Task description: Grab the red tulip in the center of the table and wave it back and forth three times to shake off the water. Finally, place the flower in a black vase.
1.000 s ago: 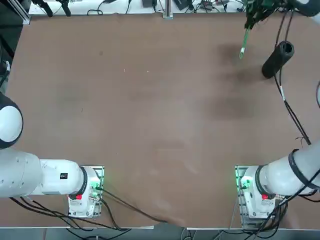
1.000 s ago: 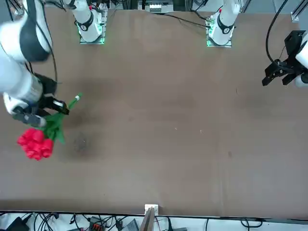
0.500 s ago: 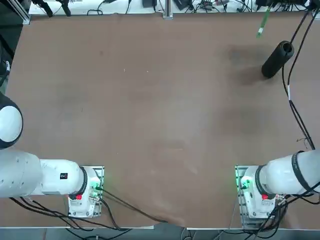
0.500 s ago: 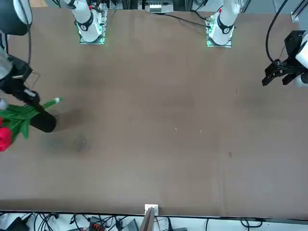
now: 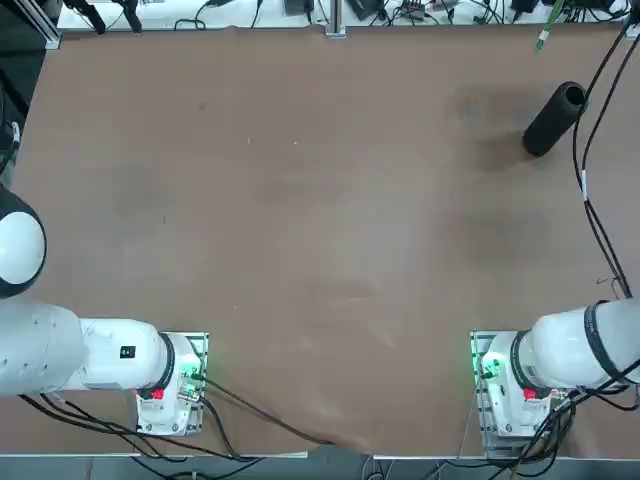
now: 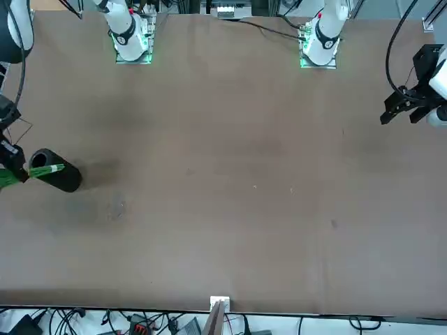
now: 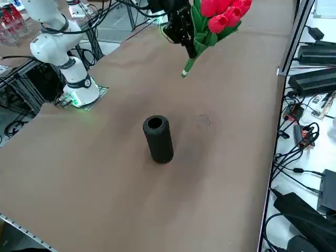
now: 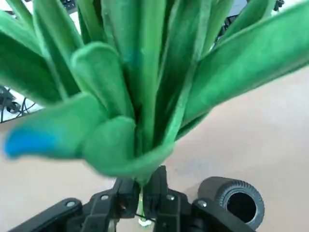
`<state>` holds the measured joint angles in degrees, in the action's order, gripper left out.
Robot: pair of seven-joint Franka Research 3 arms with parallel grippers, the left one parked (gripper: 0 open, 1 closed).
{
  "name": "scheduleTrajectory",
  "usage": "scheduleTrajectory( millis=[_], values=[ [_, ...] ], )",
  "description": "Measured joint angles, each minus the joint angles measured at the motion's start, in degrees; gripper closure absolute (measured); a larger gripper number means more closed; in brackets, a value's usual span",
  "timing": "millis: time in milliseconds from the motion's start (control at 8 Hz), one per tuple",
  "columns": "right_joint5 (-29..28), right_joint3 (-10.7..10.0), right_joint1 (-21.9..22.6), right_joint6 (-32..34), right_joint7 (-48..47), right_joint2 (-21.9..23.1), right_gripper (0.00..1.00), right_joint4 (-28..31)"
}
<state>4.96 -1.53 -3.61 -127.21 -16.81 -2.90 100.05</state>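
Closed around its stems, the right gripper (image 8: 143, 193) tilts the red tulip (image 7: 224, 14) heads-up, stems slanting down.Clamping its stems, the right gripper (image 8: 143, 193) tilts the red tulip (image 7: 224, 14), blooms high, pale stem end slanting down.

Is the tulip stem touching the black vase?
Apart: the right side view shows tabletop between vase and stem, held up by the right gripper.

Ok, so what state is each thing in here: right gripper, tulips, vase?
Right gripper: jaws closed on the green stems, raised over the table.
Red tulips: held in the air, blooms up, pale stem tip pointing down.
Black vase: standing upright, mouth open, no flower in it.
Table: flat, with the vase standing on it.
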Motion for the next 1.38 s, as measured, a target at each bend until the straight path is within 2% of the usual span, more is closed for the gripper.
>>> scheduleTrajectory(
  millis=[250, 375, 625, 875, 1000, 1125, 1375],
  values=[
    [0.0, 1.1, 0.6, 0.0, 0.2, 0.0, 0.92, 0.0],
    [0.0, 2.4, 3.0, 0.1, -0.7, 0.0, 0.92, 0.0],
    [0.0, 4.1, 11.9, 0.0, -5.5, -1.1, 0.92, -0.1],
    [0.4, 4.5, 20.7, -0.2, -14.1, -3.5, 0.92, -1.6],
    [0.9, 4.5, 22.5, -0.2, -16.3, -4.4, 0.92, -2.4],
    [1.0, 4.0, 22.4, 0.8, -16.7, -4.6, 0.92, -2.7],
    [1.6, 0.4, 18.6, 4.2, -13.7, -4.2, 0.92, -3.5]
  ],
)
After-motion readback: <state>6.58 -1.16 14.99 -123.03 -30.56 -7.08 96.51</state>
